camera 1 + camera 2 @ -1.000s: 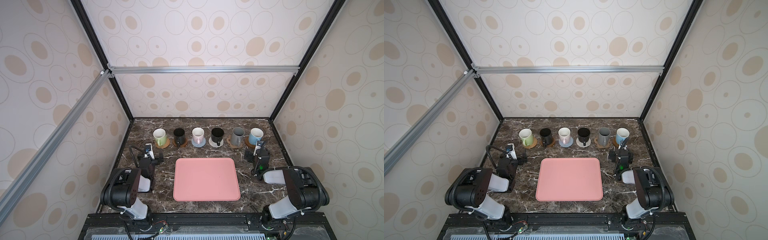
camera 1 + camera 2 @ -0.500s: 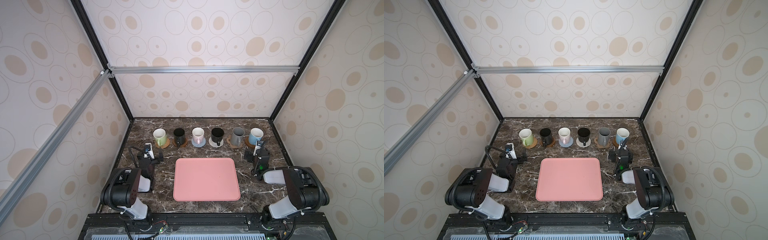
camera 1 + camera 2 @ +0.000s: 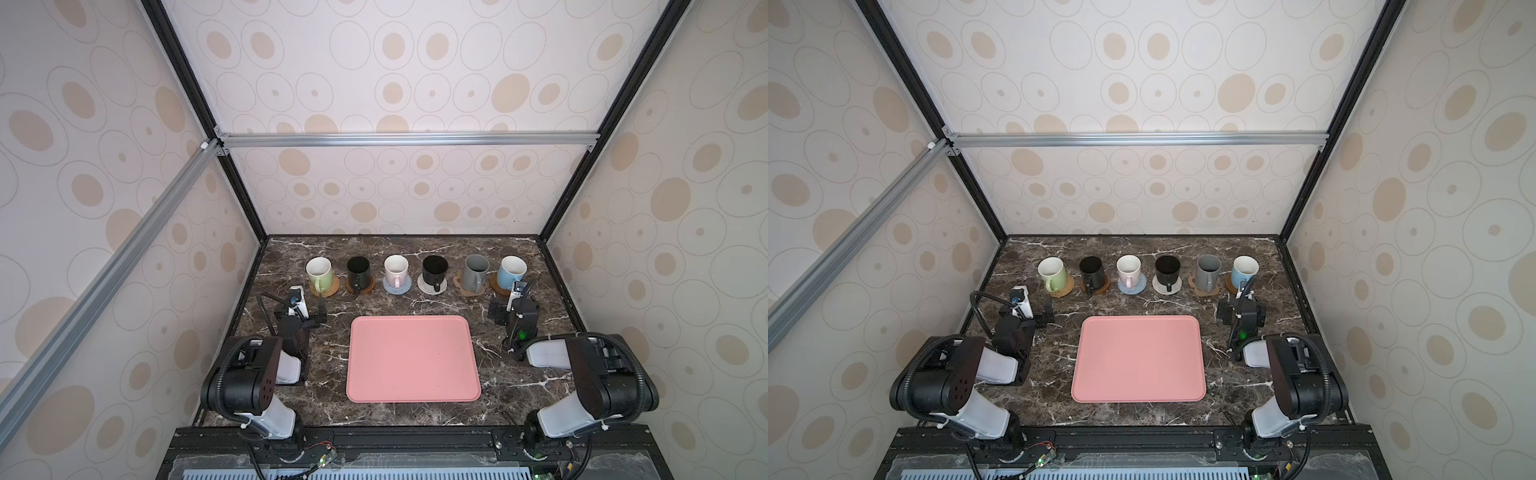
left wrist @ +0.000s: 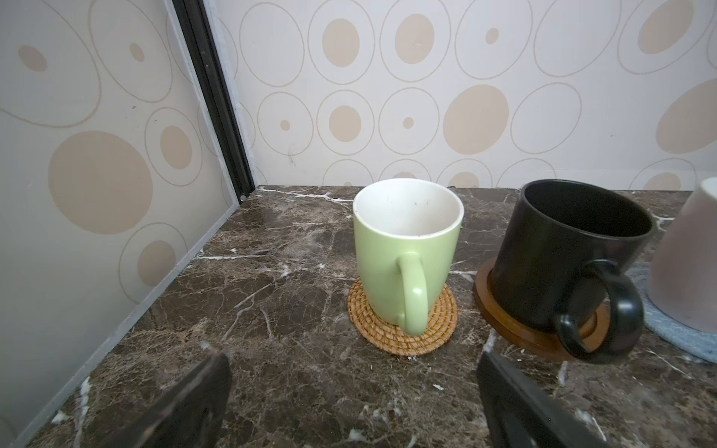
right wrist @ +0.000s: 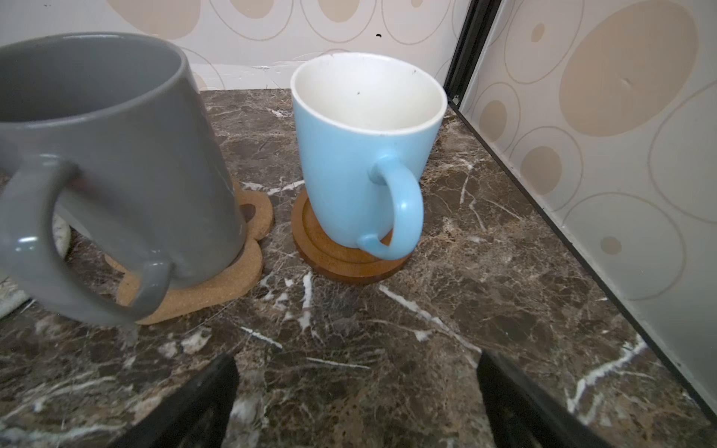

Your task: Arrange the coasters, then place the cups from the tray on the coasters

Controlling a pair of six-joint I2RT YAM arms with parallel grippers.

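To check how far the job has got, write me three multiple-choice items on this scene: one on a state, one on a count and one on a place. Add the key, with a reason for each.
1. The left hand and the right hand are:
A. both shut on mugs
B. left open, right shut on a mug
C. both open and empty

2. How many mugs stand on the flat pink rectangular tray?
A. none
B. two
C. six

3. The light green ceramic mug stands:
A. on the tray
B. on the woven tan rattan coaster
C. in the right hand

Key:
1 C: each wrist view shows the jaws spread with nothing between them.
2 A: the tray lies bare in both top views.
3 B: the left wrist view shows the mug upright on the rattan coaster.
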